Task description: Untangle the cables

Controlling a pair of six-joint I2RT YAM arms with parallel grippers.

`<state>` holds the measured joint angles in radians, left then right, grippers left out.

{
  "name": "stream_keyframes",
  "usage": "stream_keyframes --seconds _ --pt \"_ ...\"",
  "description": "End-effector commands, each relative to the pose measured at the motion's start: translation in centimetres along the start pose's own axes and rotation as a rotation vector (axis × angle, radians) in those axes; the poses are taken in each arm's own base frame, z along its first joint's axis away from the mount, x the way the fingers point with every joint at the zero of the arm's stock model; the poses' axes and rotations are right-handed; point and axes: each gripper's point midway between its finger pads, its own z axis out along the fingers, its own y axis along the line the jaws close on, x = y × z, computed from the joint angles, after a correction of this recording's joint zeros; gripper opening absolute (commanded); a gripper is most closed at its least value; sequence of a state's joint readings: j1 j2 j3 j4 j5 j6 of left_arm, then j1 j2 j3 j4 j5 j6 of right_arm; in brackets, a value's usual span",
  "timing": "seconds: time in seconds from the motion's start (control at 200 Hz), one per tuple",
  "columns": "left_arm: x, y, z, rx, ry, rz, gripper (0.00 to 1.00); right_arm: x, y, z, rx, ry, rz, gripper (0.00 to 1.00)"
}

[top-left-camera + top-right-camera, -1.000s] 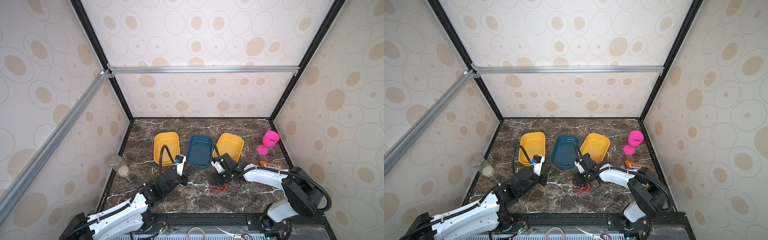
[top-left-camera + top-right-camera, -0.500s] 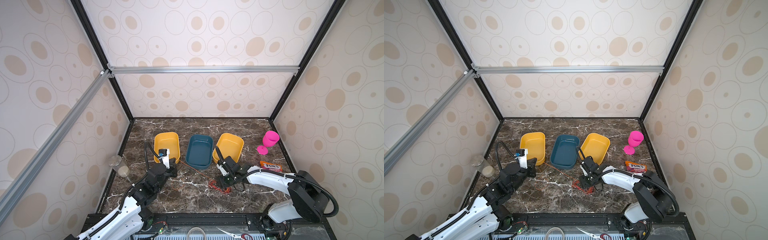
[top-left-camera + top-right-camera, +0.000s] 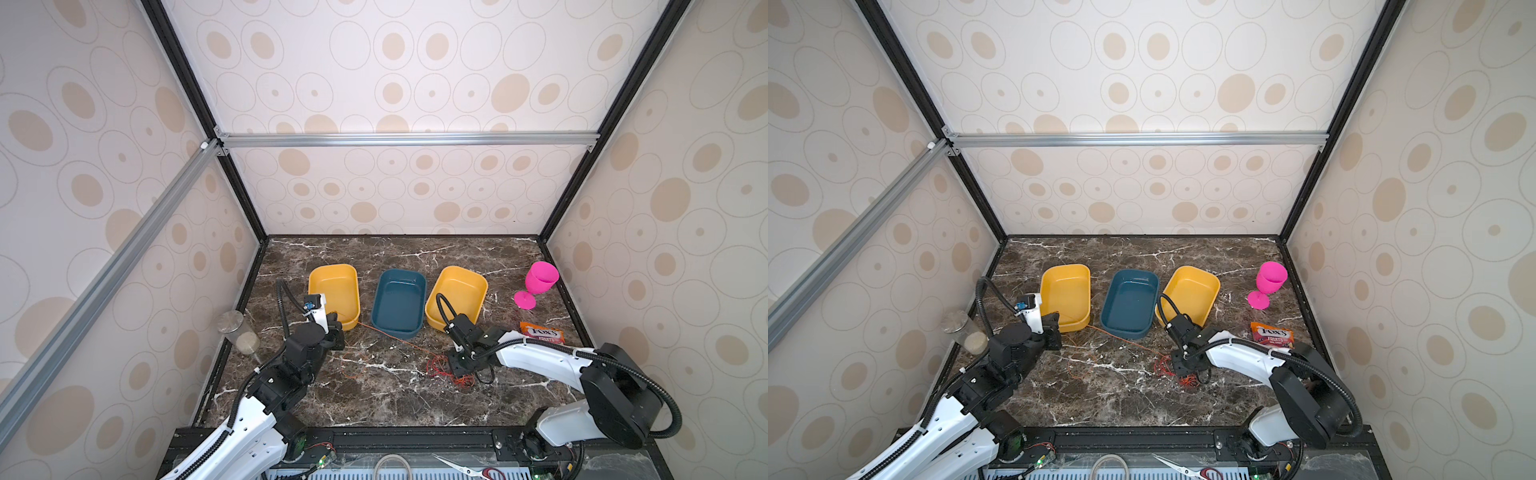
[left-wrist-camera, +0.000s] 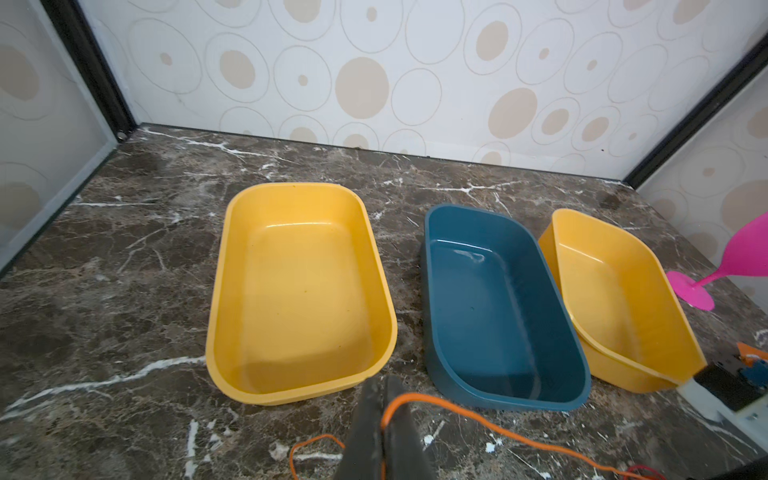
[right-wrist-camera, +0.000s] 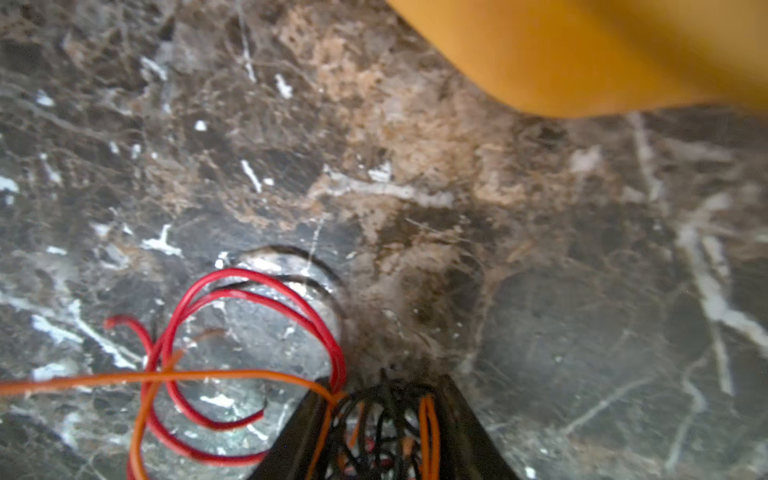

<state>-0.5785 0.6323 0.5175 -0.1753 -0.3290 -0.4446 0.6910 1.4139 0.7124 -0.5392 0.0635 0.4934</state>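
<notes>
Left tool [image 4: 382,388] pinches orange cable [image 4: 419,397]; right tool [image 5: 382,384] straddles tangle [image 5: 380,434].

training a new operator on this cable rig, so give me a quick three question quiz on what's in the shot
1. True or false: the left gripper is shut on the orange cable.
2. Fill in: the middle tray, between the two yellow trays, is ___ in colour.
3. Where is the cable tangle? A: in a yellow tray. B: on the marble table, between the jaws of the right gripper. C: inside the pink goblet.
Key: 1 true; 2 blue; 3 B.
</notes>
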Motion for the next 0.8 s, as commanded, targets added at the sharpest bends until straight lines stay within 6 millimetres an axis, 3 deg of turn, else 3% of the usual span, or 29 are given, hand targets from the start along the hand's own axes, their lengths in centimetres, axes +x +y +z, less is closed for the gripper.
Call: stream_keyframes --seconds 0.0,0.18,0.35,0.625,0.795 --pt "-2.7 1.5 -1.2 -0.081 -0.054 -0.011 0.0 0.9 -2.6 -0.7 0.085 0.019 0.055 0.44" --pt "-2.6 2.2 -1.3 -0.113 -0.042 -0.008 0.0 0.8 -4.9 -1.4 0.155 0.005 0.122 0.5" --pt "-3.3 2.6 -1.8 -0.131 -0.055 -0.006 0.0 0.6 -5.9 -1.9 0.173 -0.017 0.159 0.56" --pt "-3.6 2.2 -1.9 -0.103 -0.055 -0.005 0.0 -0.2 -5.0 -3.1 0.107 -0.069 0.125 0.69" --pt "-3.5 0.9 -1.5 -0.042 -0.035 0.004 0.0 -1.8 -1.9 -4.6 -0.069 -0.146 0.05 0.67"
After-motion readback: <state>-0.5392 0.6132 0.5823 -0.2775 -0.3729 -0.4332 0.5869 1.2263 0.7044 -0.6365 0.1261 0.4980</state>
